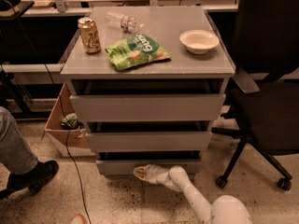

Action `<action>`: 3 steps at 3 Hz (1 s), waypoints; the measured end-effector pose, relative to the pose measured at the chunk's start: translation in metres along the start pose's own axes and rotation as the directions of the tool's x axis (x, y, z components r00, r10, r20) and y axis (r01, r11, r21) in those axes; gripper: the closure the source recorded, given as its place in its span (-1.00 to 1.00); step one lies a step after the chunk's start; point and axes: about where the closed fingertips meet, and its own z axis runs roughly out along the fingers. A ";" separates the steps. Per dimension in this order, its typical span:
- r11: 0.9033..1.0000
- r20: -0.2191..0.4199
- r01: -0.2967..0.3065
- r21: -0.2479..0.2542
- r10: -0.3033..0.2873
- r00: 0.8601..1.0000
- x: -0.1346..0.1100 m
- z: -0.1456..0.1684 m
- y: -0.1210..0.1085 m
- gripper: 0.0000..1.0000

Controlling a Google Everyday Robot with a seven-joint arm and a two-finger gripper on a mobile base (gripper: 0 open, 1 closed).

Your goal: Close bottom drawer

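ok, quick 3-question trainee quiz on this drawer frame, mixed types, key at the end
1. True or false: the gripper is low near the floor, at the front of the bottom drawer.
2. Multiple choice: what lies between the can and the bowl on the cabinet top?
A) green snack bag
B) red mug
C) banana
3. Fill in: the office chair stands on the picture's ____ side.

Key: 1 true; 2 A; 3 right.
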 end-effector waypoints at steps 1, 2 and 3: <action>0.996 -0.144 -0.037 -0.080 0.026 0.989 0.028 -0.056 0.020 1.00; 0.993 -0.331 -0.058 -0.101 0.022 0.943 0.066 -0.149 0.012 1.00; 0.994 -0.502 -0.093 -0.060 0.051 0.863 0.087 -0.253 -0.016 1.00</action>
